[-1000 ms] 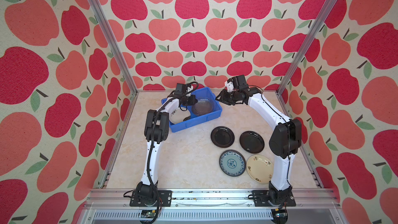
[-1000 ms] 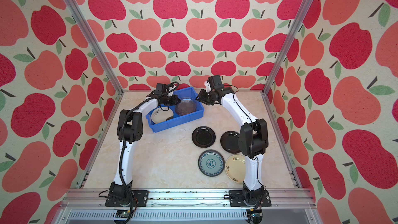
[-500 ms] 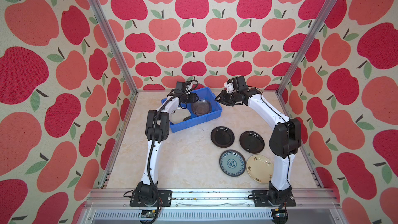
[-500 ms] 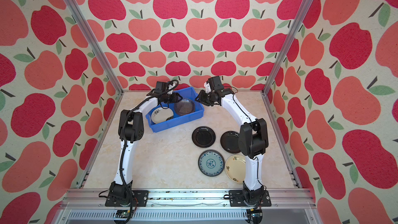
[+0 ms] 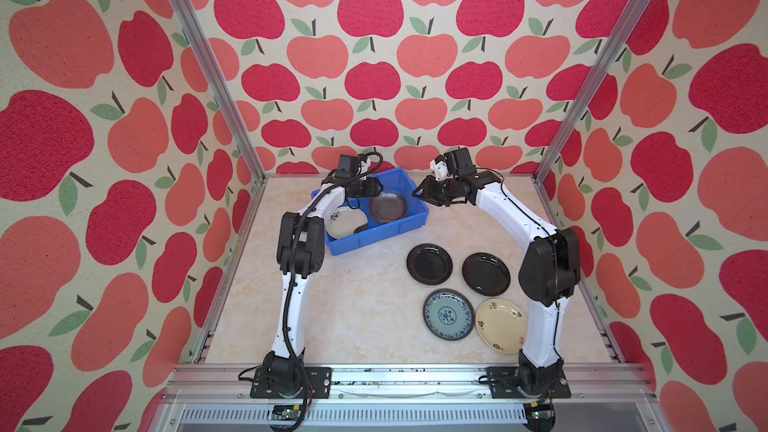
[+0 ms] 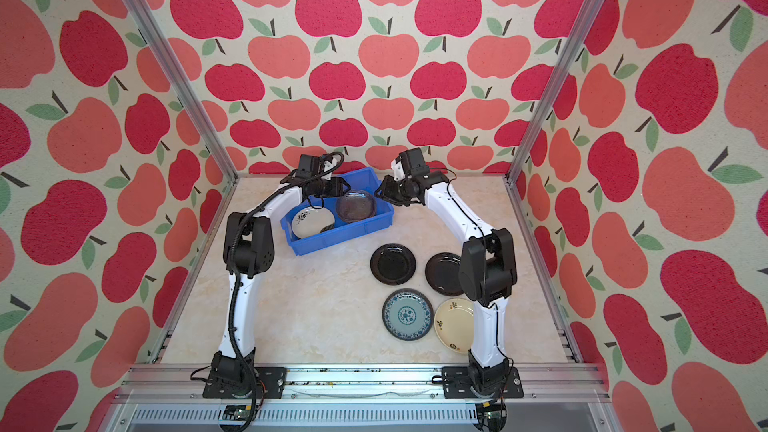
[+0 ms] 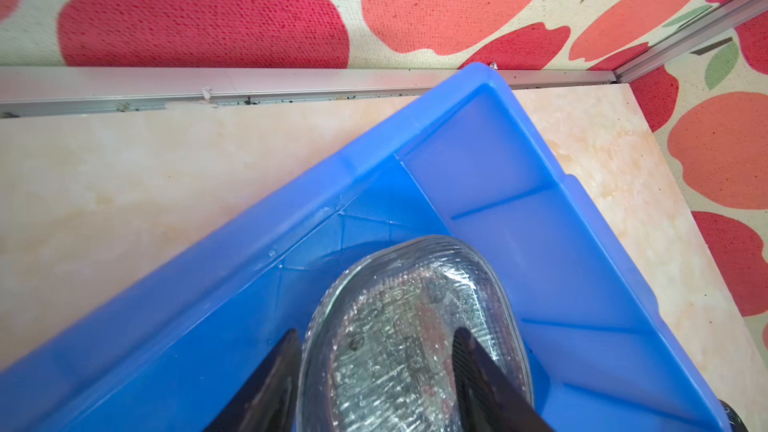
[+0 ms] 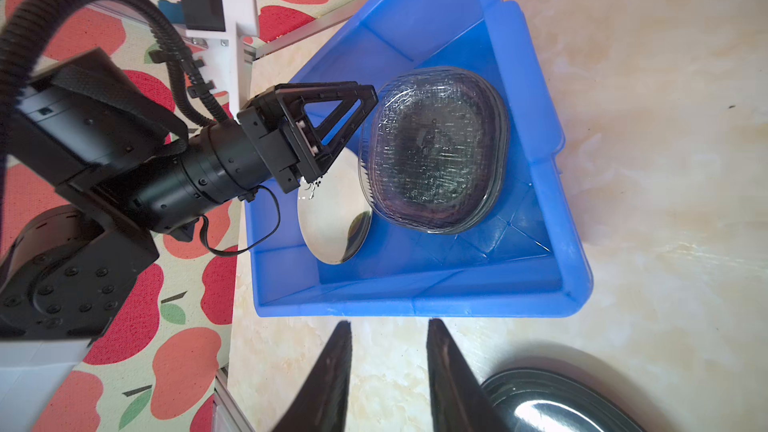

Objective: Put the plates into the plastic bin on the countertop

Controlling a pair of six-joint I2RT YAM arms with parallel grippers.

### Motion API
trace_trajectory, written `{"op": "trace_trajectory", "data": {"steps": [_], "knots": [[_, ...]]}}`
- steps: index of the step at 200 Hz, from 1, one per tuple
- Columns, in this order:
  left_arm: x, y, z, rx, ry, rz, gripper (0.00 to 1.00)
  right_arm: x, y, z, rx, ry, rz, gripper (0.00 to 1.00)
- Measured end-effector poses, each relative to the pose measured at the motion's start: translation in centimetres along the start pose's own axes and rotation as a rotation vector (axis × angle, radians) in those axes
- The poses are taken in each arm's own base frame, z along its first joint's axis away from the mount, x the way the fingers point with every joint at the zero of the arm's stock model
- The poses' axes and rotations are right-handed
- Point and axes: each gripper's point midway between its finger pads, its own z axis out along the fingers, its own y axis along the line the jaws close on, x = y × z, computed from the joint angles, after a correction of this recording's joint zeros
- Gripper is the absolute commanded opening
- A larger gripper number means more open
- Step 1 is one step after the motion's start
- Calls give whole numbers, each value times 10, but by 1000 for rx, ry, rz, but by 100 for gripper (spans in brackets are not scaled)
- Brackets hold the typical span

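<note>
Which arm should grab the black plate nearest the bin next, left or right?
Right. The right gripper hangs empty, jaws apart, outside the bin, nearer the black plate; the left gripper is over the glass plates.

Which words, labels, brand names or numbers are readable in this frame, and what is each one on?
No text is readable in any view.
Cream plate: small dark and red marks near the rim, too small to tell if they are writing.
White plate in the blue bin: a dark sprig-like mark, apparently a drawing rather than lettering.
Teal plate: ornamental pattern only.
</note>
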Motion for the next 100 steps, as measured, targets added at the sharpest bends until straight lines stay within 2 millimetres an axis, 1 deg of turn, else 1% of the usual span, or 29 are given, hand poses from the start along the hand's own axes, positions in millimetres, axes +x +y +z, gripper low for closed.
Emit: {"op": "trace_trajectory", "data": {"steps": [14,36,56,69,100], "knots": [[7,-9,-4,9,10,-2,56,5,-3,3,6,13,4,31],[17,-17,0,23,14,-10,55,13,-5,7,9,31,7,30],[33,-17,7,28,41,-29,54,15,-7,8,9,39,10,29],[40,-14,9,25,54,-45,53,15,-7,9,10,40,10,29],[38,-13,13,37,46,-59,53,15,-6,9,6,40,9,29]]}}
